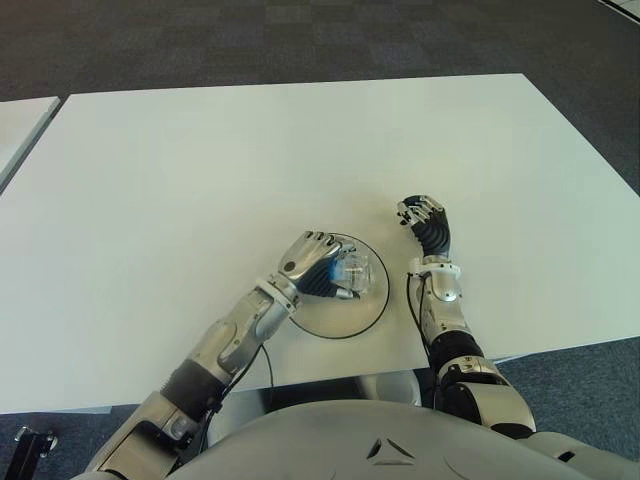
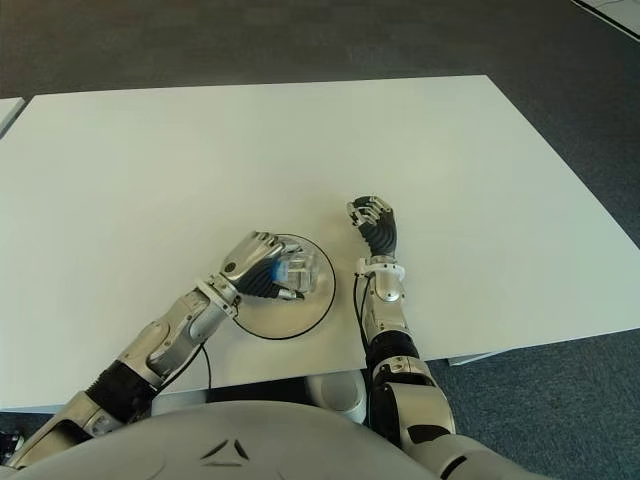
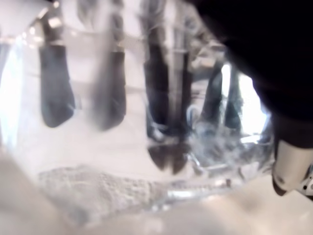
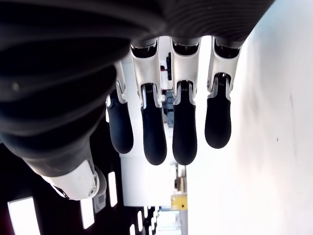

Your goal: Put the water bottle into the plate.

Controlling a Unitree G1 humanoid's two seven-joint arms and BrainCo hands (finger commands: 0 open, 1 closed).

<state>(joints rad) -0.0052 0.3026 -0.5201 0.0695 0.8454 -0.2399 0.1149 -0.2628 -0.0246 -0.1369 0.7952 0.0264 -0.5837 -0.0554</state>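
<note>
A clear plastic water bottle (image 1: 355, 270) with a blue cap end lies over the round white plate (image 1: 345, 318) near the table's front edge. My left hand (image 1: 312, 265) is shut on the bottle, fingers wrapped over it from the left. Up close in the left wrist view, the transparent bottle (image 3: 161, 147) fills the frame and my dark fingertips (image 3: 56, 88) show through it. My right hand (image 1: 425, 222) shows to the right of the plate, fingers relaxed and holding nothing; its fingers (image 4: 183, 127) hang free in the right wrist view.
The white table (image 1: 250, 160) spreads wide beyond the plate. A second white table's corner (image 1: 20, 120) shows at the far left. Dark carpet (image 1: 300, 40) lies beyond the far edge.
</note>
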